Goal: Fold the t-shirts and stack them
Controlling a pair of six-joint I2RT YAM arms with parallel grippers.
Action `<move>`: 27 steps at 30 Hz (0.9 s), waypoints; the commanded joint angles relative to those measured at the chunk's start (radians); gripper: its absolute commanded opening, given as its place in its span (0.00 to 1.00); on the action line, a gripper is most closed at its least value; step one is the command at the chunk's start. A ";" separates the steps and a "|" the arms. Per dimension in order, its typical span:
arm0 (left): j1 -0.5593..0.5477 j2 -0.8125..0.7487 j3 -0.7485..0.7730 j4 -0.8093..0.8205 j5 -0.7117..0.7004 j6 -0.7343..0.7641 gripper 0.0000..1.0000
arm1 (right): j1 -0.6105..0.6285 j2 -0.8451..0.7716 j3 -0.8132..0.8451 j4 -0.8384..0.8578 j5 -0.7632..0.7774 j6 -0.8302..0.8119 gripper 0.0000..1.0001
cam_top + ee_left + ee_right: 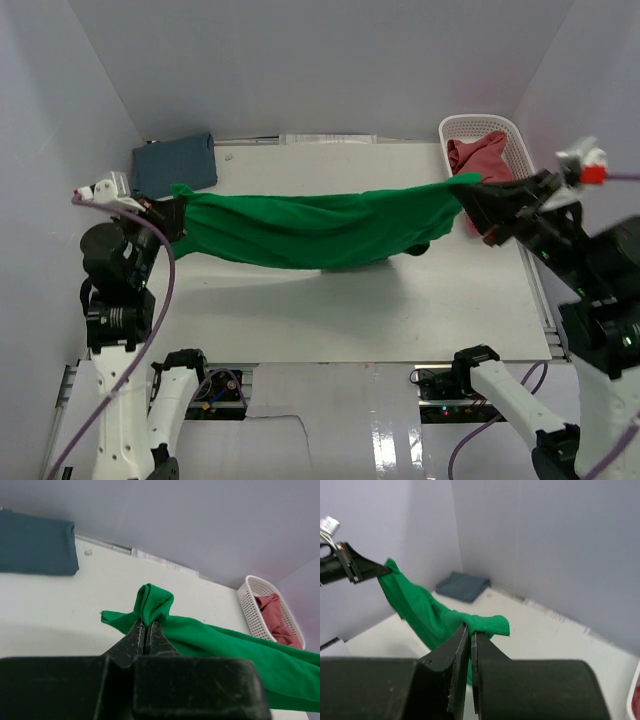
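The bright green t-shirt [310, 230] hangs stretched in the air across the table between my two grippers. My left gripper [176, 213] is shut on its left end, seen bunched in the left wrist view [152, 605]. My right gripper [468, 200] is shut on its right end, seen in the right wrist view [487, 624]. The slate blue t-shirt [175, 162] lies folded at the back left corner; it also shows in the left wrist view [35, 550] and the right wrist view [462, 586]. The pinkish red t-shirt [480, 157] lies crumpled in the basket.
A white lattice basket [518, 140] stands at the back right of the white table [400, 310]; it also shows in the left wrist view [247, 600]. Grey walls close in the back and both sides. Cables hang near both arm bases.
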 commanded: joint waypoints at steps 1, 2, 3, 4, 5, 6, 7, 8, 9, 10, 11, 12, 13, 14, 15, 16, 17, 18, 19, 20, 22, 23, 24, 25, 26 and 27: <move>-0.003 -0.095 -0.008 -0.013 0.015 -0.010 0.00 | -0.006 -0.141 0.082 0.050 -0.004 0.024 0.08; -0.004 -0.116 -0.013 -0.024 0.014 -0.010 0.00 | -0.006 -0.161 0.123 0.028 0.015 0.027 0.08; -0.006 -0.127 -0.017 -0.033 0.012 -0.013 0.00 | -0.006 -0.194 0.145 0.019 0.050 0.032 0.08; -0.006 -0.136 -0.019 -0.033 0.015 -0.011 0.00 | -0.006 -0.208 0.168 0.010 0.070 0.032 0.08; -0.006 -0.144 -0.022 -0.035 0.012 -0.014 0.00 | -0.006 -0.218 0.220 -0.013 0.090 0.033 0.08; -0.006 -0.156 -0.019 -0.036 0.012 -0.021 0.00 | -0.006 -0.222 0.248 -0.027 0.111 0.032 0.08; -0.006 -0.156 -0.014 -0.033 0.012 -0.022 0.00 | -0.006 -0.219 0.277 -0.041 0.119 0.029 0.08; -0.006 -0.158 -0.008 -0.033 0.012 -0.025 0.00 | -0.006 -0.215 0.333 -0.059 0.127 0.027 0.08; -0.006 -0.155 0.013 -0.035 0.011 -0.025 0.00 | -0.006 -0.202 0.352 -0.080 0.128 0.026 0.08; -0.006 -0.153 0.026 -0.036 0.012 -0.024 0.00 | -0.008 -0.201 0.364 -0.085 0.130 0.023 0.08; -0.006 -0.145 0.052 -0.039 0.015 -0.022 0.00 | -0.006 -0.201 0.365 -0.082 0.134 0.023 0.08; -0.006 -0.145 0.052 -0.039 0.015 -0.021 0.00 | -0.008 -0.202 0.354 -0.075 0.136 0.024 0.08; -0.006 -0.135 0.072 -0.039 0.017 -0.021 0.00 | -0.008 -0.207 0.339 -0.062 0.138 0.033 0.08; -0.006 -0.132 0.078 -0.038 0.017 -0.021 0.00 | -0.008 -0.210 0.317 -0.049 0.138 0.039 0.08; -0.006 -0.127 0.081 -0.033 0.012 -0.019 0.00 | -0.008 -0.212 0.267 -0.036 0.151 0.046 0.08; -0.006 -0.124 0.066 -0.026 0.009 -0.018 0.00 | -0.008 -0.207 0.241 -0.021 0.159 0.052 0.08; -0.006 -0.125 0.049 -0.018 0.001 -0.019 0.02 | -0.008 -0.199 0.213 -0.019 0.164 0.062 0.08; -0.006 -0.124 0.024 -0.004 -0.009 -0.024 0.03 | -0.006 -0.169 0.188 -0.024 0.168 0.066 0.08; -0.006 -0.116 -0.038 0.005 -0.031 -0.037 0.04 | -0.008 -0.153 0.126 -0.025 0.168 0.072 0.08; -0.006 -0.109 -0.069 0.008 -0.035 -0.045 0.04 | -0.008 -0.126 0.084 -0.019 0.168 0.090 0.08; -0.006 -0.078 -0.168 0.008 -0.037 -0.068 0.02 | -0.008 -0.097 -0.046 0.000 0.177 0.119 0.08; -0.006 -0.066 -0.201 0.011 -0.031 -0.095 0.02 | -0.006 -0.072 -0.092 0.011 0.174 0.150 0.08; -0.006 -0.050 -0.233 0.020 -0.023 -0.106 0.02 | -0.008 -0.061 -0.138 0.022 0.171 0.165 0.08; -0.006 -0.029 -0.261 0.022 -0.014 -0.114 0.02 | -0.008 -0.051 -0.230 0.037 0.168 0.182 0.08; -0.006 0.030 -0.307 0.023 -0.018 -0.120 0.03 | -0.008 -0.017 -0.267 0.056 0.167 0.199 0.08; -0.006 0.072 -0.322 0.022 -0.023 -0.123 0.03 | -0.008 0.006 -0.296 0.053 0.174 0.220 0.08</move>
